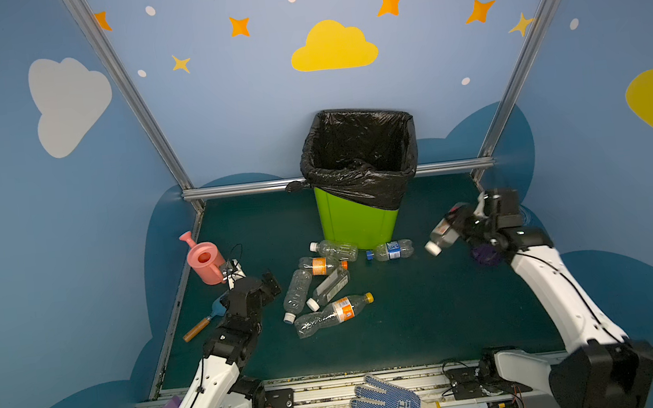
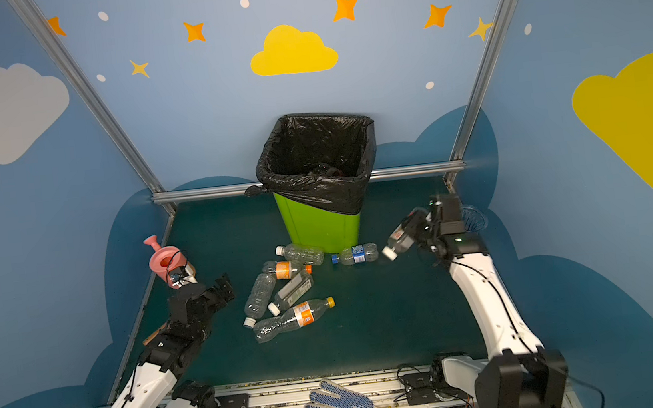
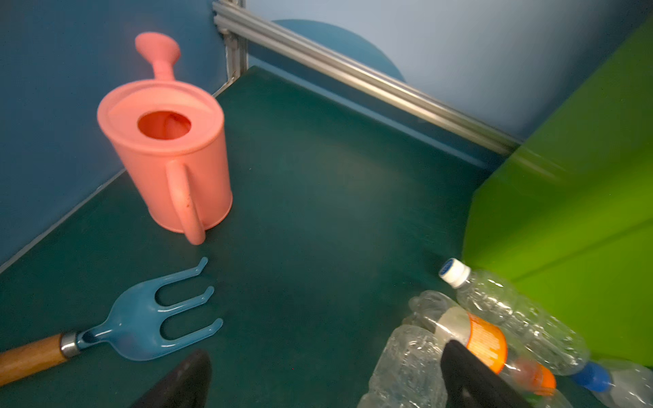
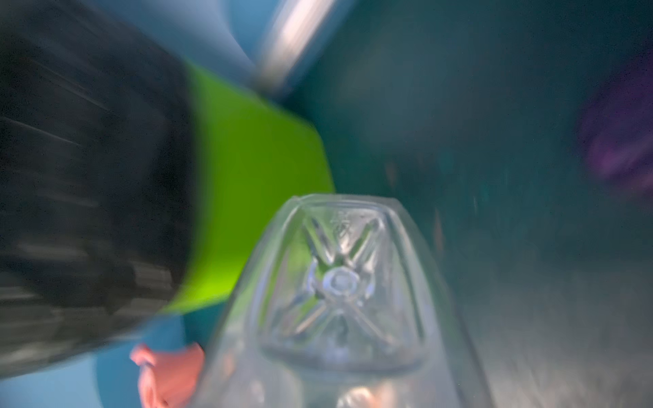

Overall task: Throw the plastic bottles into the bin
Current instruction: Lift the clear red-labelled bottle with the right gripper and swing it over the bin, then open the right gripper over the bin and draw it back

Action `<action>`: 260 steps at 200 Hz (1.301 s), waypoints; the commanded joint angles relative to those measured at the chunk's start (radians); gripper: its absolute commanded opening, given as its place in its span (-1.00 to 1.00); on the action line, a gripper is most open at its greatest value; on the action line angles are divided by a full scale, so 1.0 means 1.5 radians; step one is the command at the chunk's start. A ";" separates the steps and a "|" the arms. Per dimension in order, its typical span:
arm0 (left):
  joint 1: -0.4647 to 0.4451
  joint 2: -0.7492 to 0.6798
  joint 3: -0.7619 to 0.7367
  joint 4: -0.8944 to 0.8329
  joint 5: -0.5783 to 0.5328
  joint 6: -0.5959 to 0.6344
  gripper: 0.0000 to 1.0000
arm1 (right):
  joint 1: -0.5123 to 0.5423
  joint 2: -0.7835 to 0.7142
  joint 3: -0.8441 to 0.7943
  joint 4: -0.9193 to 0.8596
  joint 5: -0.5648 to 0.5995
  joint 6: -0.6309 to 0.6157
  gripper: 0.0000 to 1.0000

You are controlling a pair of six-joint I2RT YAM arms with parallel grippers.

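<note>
Grips a clear bottle (image 1: pixel 441 236) in the right gripper (image 1: pixel 459 225), right of centre in both top views, with jaws closed tight on the bottle's body and the white cap pointing down and toward the frame's left. Holds it in the air above the green mat (image 1: pixel 413 320), lower than the rim of the bin (image 1: pixel 355 218) and off to that bin's right, apart from it. Fills the lower middle of the right wrist view with the same clear bottle (image 4: pixel 339 282) seen base-on (everything else there smeared by blur). Hangs the left gripper (image 1: pixel 269 287) left of centre, with jaws spread wide and nothing between them, just left of the heap. Counts six plastic bottles (image 1: pixel 328 286) lying on the mat at centre, in front of the bin: a white-capped bottle (image 1: pixel 336 250) and a blue-labelled bottle (image 1: pixel 393 250) right at the foot of the bin, four more bunched below them in the frame, two of those with orange labels. Has a pink watering can (image 1: pixel 204 263) upright at the mat's left edge, with a blue garden fork (image 3: pixel 141 325) lying flat below it in the frame. Shows a purple object (image 1: pixel 487 255) on the mat under the right arm, and a blue-dotted work glove (image 1: pixel 390 407) on the rail at the bottom edge
</note>
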 commanded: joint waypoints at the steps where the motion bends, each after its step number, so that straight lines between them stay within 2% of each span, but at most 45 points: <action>1: 0.028 0.014 -0.004 -0.009 0.022 -0.048 1.00 | -0.080 -0.073 0.184 -0.045 0.014 -0.110 -0.19; 16: 0.047 0.024 -0.007 -0.012 0.034 -0.058 1.00 | -0.123 -0.088 0.302 -0.039 0.028 -0.134 -0.13; 30: 0.056 0.026 -0.010 -0.011 0.046 -0.066 1.00 | -0.135 -0.091 0.381 -0.013 0.048 -0.141 -0.11; 54: 0.062 0.025 -0.014 -0.011 0.063 -0.069 1.00 | -0.136 -0.076 0.426 0.053 0.063 -0.080 -0.09; 66: 0.062 0.022 -0.015 -0.012 0.069 -0.069 1.00 | -0.135 -0.050 0.398 0.125 0.015 -0.012 -0.09; 77: 0.062 0.021 -0.014 -0.013 0.077 -0.069 1.00 | -0.117 0.011 0.398 0.178 -0.069 0.043 -0.08; 84: 0.062 0.019 -0.012 -0.017 0.081 -0.070 1.00 | -0.074 0.065 0.418 0.182 -0.097 0.048 -0.07; 89: 0.062 0.018 -0.011 -0.019 0.084 -0.071 1.00 | -0.024 0.107 0.447 0.166 -0.098 0.016 -0.05; 102: 0.062 0.017 -0.008 -0.023 0.098 -0.072 1.00 | 0.101 0.239 0.570 0.077 -0.096 -0.086 0.03; 114: 0.062 0.013 -0.004 -0.027 0.110 -0.070 1.00 | 0.164 0.379 0.740 -0.046 -0.140 -0.134 0.14; 123: 0.062 0.012 0.001 -0.034 0.116 -0.067 1.00 | 0.186 0.473 0.891 -0.150 -0.156 -0.153 0.28; 133: 0.062 0.006 0.012 -0.054 0.125 -0.055 1.00 | 0.200 0.555 1.047 -0.239 -0.135 -0.177 0.50; 139: 0.062 0.000 0.020 -0.068 0.127 -0.050 1.00 | 0.205 0.580 1.128 -0.269 -0.117 -0.187 0.69; 148: 0.062 -0.011 0.027 -0.084 0.124 -0.044 1.00 | 0.208 0.584 1.182 -0.274 -0.088 -0.204 0.77; 162: 0.062 -0.034 0.024 -0.084 0.124 -0.026 1.00 | 0.207 0.511 1.115 -0.209 -0.054 -0.220 0.85; 182: 0.061 -0.061 0.011 -0.069 0.130 -0.026 1.00 | 0.204 0.314 0.801 0.021 -0.015 -0.220 0.86; 189: 0.061 -0.066 0.008 -0.064 0.136 -0.027 1.00 | 0.199 0.266 0.730 0.066 -0.001 -0.216 0.87; 224: 0.058 -0.061 0.010 -0.061 0.162 -0.010 1.00 | 0.171 0.200 0.655 0.017 -0.009 -0.220 0.89; 260: 0.032 -0.058 0.017 -0.069 0.164 0.005 1.00 | 0.111 0.112 0.439 0.081 -0.025 -0.145 0.91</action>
